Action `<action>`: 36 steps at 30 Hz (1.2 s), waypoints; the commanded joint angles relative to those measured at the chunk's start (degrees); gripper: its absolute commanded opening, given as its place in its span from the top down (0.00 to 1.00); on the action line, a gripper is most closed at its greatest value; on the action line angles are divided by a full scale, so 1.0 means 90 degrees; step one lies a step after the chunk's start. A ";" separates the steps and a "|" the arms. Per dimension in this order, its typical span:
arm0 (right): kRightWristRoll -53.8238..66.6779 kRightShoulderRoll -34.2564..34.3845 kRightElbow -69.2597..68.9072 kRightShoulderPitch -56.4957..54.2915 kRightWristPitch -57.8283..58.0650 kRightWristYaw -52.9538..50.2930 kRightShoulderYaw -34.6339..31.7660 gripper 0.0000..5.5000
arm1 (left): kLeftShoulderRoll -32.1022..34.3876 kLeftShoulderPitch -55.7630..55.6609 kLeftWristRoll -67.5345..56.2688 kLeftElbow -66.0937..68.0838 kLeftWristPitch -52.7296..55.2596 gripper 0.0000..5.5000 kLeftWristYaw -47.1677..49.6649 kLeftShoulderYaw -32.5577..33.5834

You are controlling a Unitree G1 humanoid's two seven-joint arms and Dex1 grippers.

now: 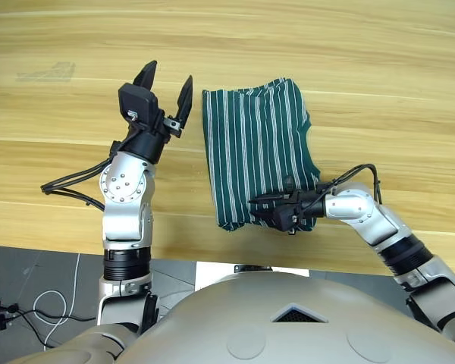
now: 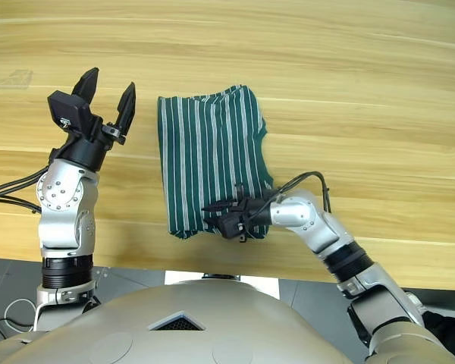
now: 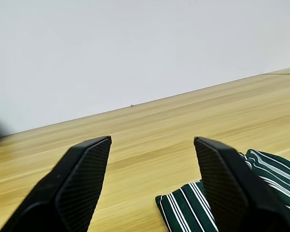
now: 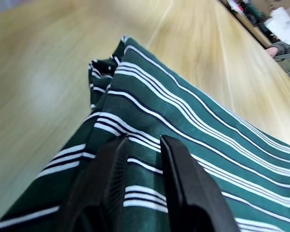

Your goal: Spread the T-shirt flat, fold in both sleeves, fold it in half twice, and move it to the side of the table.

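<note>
A dark green, white-striped T-shirt (image 1: 254,144) is lying folded into a compact, several-layered rectangle on the light wooden plank table (image 1: 379,53). It is sitting towards the near edge of the table, roughly in front of the robot, with its stripes running away from the robot. Its left edge is lying straight, while its right edge is bulging outward partway along.

The black two-fingered left tool (image 1: 169,78) is hovering just beside the far-left corner of the T-shirt and is not touching the cloth. Its fingers (image 3: 82,186) are standing wide apart and are pointing towards the far side of the table. Between them, the bare wood and a corner of the striped fabric are showing, with a plain pale grey wall (image 3: 135,48) rising behind the far edge of the table.

The black right tool (image 1: 256,208) is lying low over the near-right part of the T-shirt, pointing across it towards the robot's left. Its fingers (image 4: 183,183) are drawn narrow, almost together, and are resting on the top layer, with a slim strip of the striped cloth showing between them.

Black cables (image 1: 68,188) are looping out from the left arm over the near edge of the table.
</note>
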 commanded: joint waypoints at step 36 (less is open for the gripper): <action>-0.3383 -0.2134 0.3003 -0.0285 -0.6851 -0.1819 -0.3757 0.54 | 0.5091 0.1685 0.7492 0.0793 -0.5356 0.25 0.1267 -0.0383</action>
